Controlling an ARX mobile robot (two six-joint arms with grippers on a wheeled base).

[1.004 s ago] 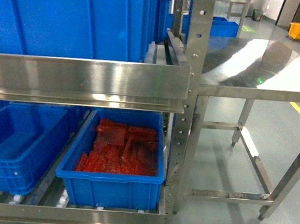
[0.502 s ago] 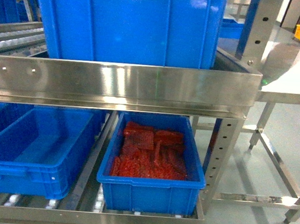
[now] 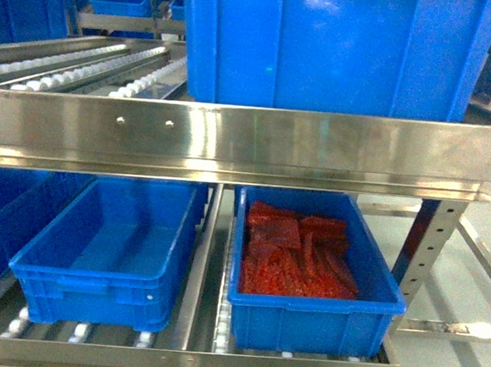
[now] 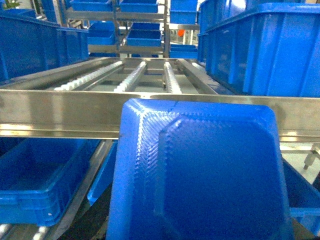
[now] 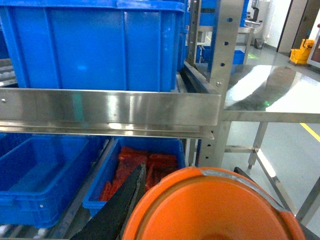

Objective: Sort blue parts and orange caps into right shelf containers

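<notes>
A textured blue part [image 4: 200, 175] fills the lower half of the left wrist view, held up in front of the shelf rail; it hides most of my left gripper's fingers. My right gripper [image 5: 200, 205] is shut on a round orange cap [image 5: 210, 210], with a black finger [image 5: 122, 202] against the cap's left edge. On the lower shelf, the right blue container [image 3: 315, 321] holds a heap of orange-red pieces [image 3: 295, 255]. The container to its left [image 3: 92, 295] has nothing in it. Neither gripper shows in the head view.
A steel shelf rail [image 3: 249, 141] runs across at mid height, with a tall blue crate [image 3: 333, 46] on the level above. Roller tracks [image 4: 145, 75] run back on the upper left. A steel table [image 5: 270, 95] stands right of the shelf post [image 5: 225, 60].
The head view has swung left along the shelf: the crates and rail slid right in frame, and the steel table and yellow bucket have left the view.
</notes>
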